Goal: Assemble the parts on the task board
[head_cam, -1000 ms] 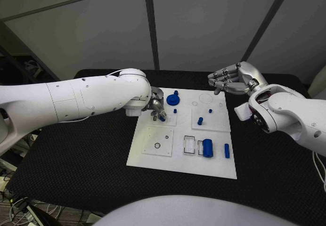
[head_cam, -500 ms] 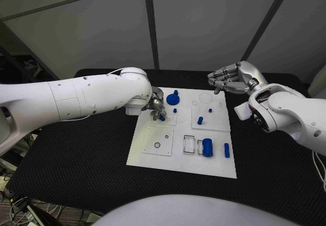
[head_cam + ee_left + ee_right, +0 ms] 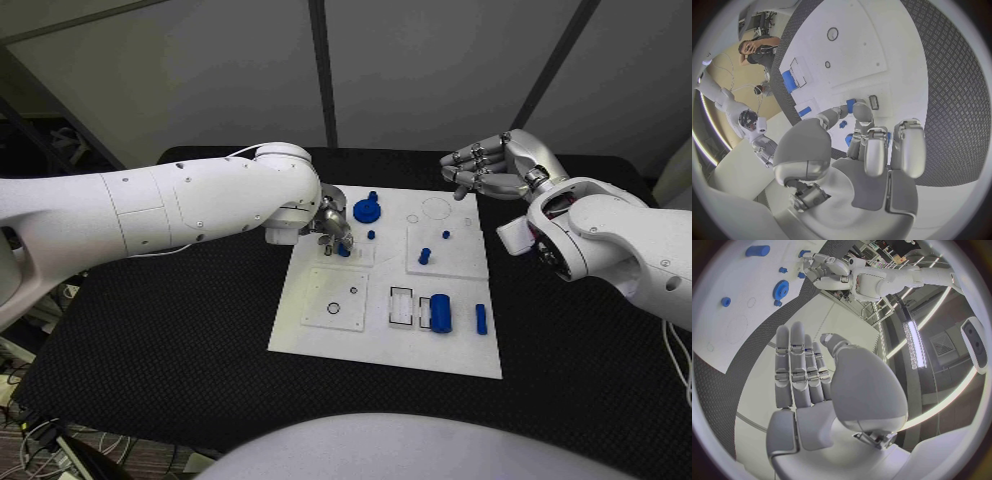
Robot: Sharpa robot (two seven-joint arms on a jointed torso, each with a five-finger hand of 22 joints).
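Task board (image 3: 382,340) — the left hand (image 3: 330,228) pinches a small blue peg (image 3: 343,251) at its ten o'clock corner, seemingly seating it; right hand (image 3: 488,168) hovers empty, fingers loosely curled — next, press straight down.

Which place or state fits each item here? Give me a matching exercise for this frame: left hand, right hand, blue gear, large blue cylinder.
Things:
1. left hand
2. right hand
3. blue gear
4. large blue cylinder

Places or states:
A. lying in the board's near row, beside a clear slot
B. raised past the task board's far right corner, holding nothing
C. on the board's far edge, near the middle
D. fingertips down on the board's left side, at a small blue part

Pairs: 1-D, 2-B, 3-C, 4-A
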